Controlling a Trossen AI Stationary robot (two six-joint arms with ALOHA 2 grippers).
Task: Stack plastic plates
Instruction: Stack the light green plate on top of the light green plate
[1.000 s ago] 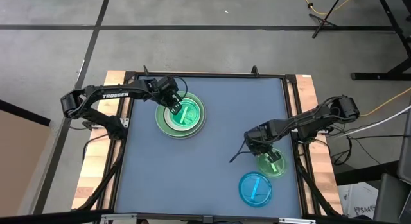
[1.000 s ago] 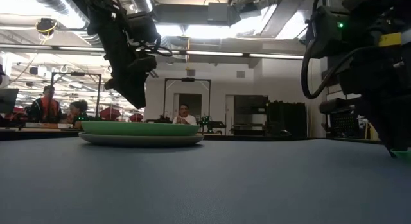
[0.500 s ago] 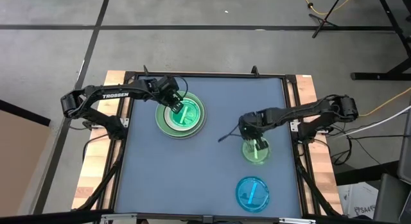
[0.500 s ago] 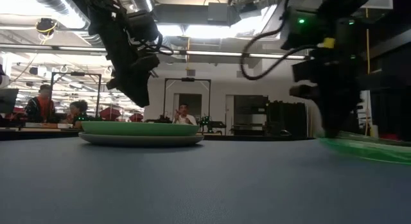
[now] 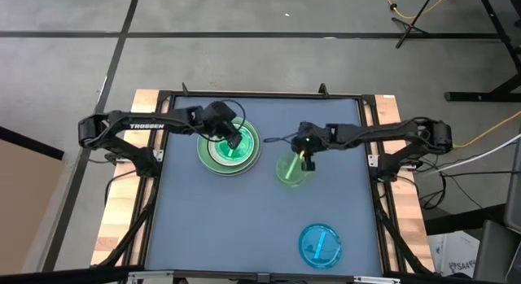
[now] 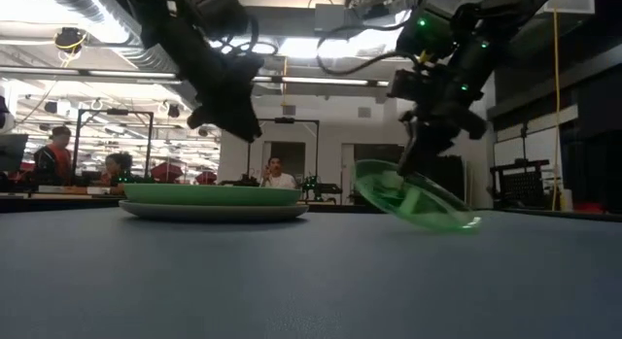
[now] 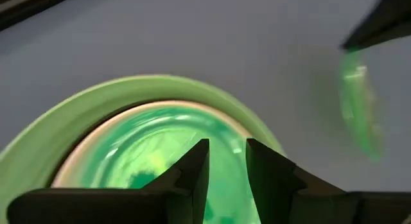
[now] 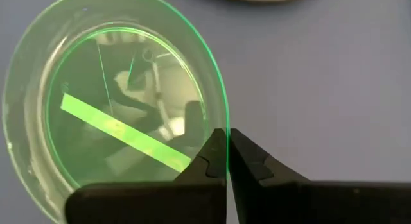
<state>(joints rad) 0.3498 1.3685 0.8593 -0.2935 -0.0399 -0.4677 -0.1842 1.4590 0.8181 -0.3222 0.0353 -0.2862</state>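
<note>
A stack of plates sits far left of centre on the table: a grey rim lowest, a light green plate above it, and a translucent green plate on top. A cream plate's rim shows between the two green ones. My left gripper hovers just above the stack, slightly open and touching nothing. My right gripper is right of the stack, shut on a small translucent green plate. A translucent blue plate lies flat near the near-right corner. My right gripper pinches the small green plate's rim between its two fingertips, one inside the rim and one outside. The fingers come from above, pointing down. The plate is lifted, tilted steeply, and hangs below the fingers.
The blue table surface shows bare across the middle and the near-left part. A raised black frame borders the table. In the low view, people sit in the room far behind the table.
My right gripper has carried the small green plate from the near-right part of the table toward the far left, close to the stack, lifting and tipping it. My left gripper has shifted a little to the right above the stack.
</note>
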